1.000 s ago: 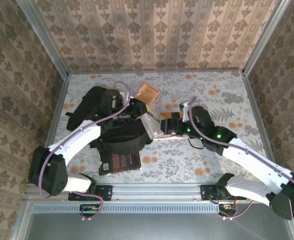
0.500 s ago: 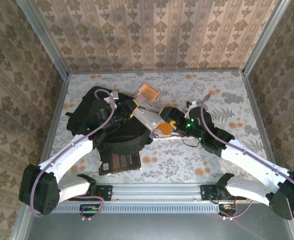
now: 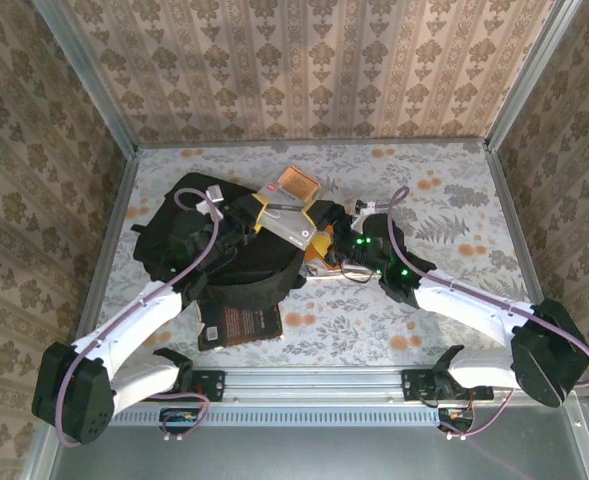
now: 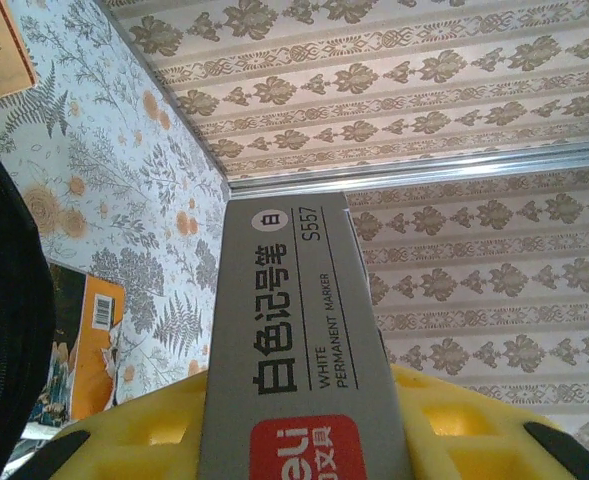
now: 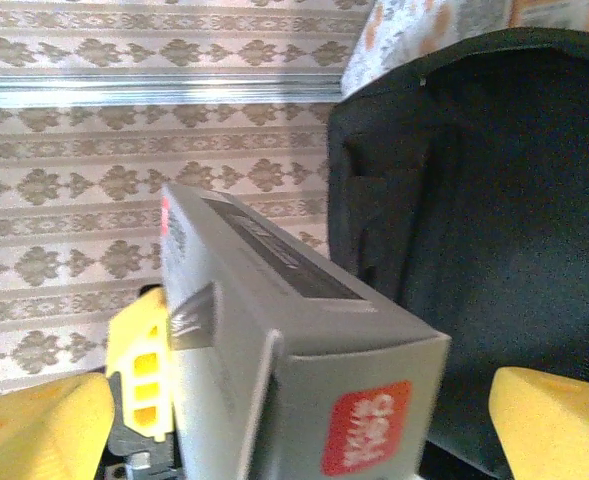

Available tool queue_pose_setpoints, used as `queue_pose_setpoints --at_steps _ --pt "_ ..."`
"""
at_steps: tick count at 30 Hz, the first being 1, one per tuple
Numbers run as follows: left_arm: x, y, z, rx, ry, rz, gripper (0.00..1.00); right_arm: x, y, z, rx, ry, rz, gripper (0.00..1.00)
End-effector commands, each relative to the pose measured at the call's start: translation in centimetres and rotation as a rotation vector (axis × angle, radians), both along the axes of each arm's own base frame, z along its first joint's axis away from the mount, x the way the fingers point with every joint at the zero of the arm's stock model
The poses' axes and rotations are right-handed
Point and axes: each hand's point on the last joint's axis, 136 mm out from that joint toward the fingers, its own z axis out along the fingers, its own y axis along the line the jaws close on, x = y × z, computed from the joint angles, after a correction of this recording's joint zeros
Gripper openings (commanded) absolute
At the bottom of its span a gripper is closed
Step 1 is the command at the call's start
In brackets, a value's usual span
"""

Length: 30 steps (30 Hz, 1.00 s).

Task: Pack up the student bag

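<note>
On the table's left half the student bag lies open. Above it my left claw clamps the grey marker box. Right claw is spread around its end, seemingly not touching. Risk: a skewed right-hand pinch twists the box loose, or it snags the rim.

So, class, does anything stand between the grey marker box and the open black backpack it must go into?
Nothing visible does. The left claw holds the grey marker box right beside the dark opening of the black backpack, with no object between them. The right claw stands open around the box's other end.
</note>
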Motion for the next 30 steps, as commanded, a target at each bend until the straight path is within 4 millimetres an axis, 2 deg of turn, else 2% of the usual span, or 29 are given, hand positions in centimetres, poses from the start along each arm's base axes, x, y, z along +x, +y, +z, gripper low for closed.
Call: queue_pose_setpoints --at_steps 1,8,12,14,19,23,28,30 --pt "-0.5 0.1 2.4 -0.065 -0.059 0.003 0.19 0.2 0.8 3.3 0.128 -0.071 0.008 0.90" --pt "-0.7 -0.4 1.7 -0.052 -0.040 -0.011 0.18 0.4 1.6 4.2 0.177 -0.103 0.025 0.69" --pt "-0.7 -0.6 1.6 -0.048 -0.036 -0.018 0.20 0.4 1.4 4.0 0.168 -0.109 0.016 0.48" --pt "-0.7 -0.8 1.5 -0.042 -0.034 -0.024 0.22 0.4 1.2 4.0 0.162 -0.119 0.009 0.42" --pt "-0.8 -0.7 1.1 0.009 -0.030 -0.025 0.40 0.3 0.4 3.7 0.136 -0.127 -0.015 0.38" --pt "-0.7 -0.3 0.8 0.081 -0.047 -0.033 0.55 0.2 -1.1 2.8 0.095 -0.124 -0.045 0.35" --pt "-0.9 1.8 0.1 0.394 -0.094 -0.042 0.69 -0.4 -4.7 0.7 -0.016 -0.121 -0.116 0.37" --pt "-0.9 2.3 -0.2 0.513 -0.135 -0.064 0.70 -0.9 -6.2 -0.6 -0.059 -0.109 -0.138 0.37"
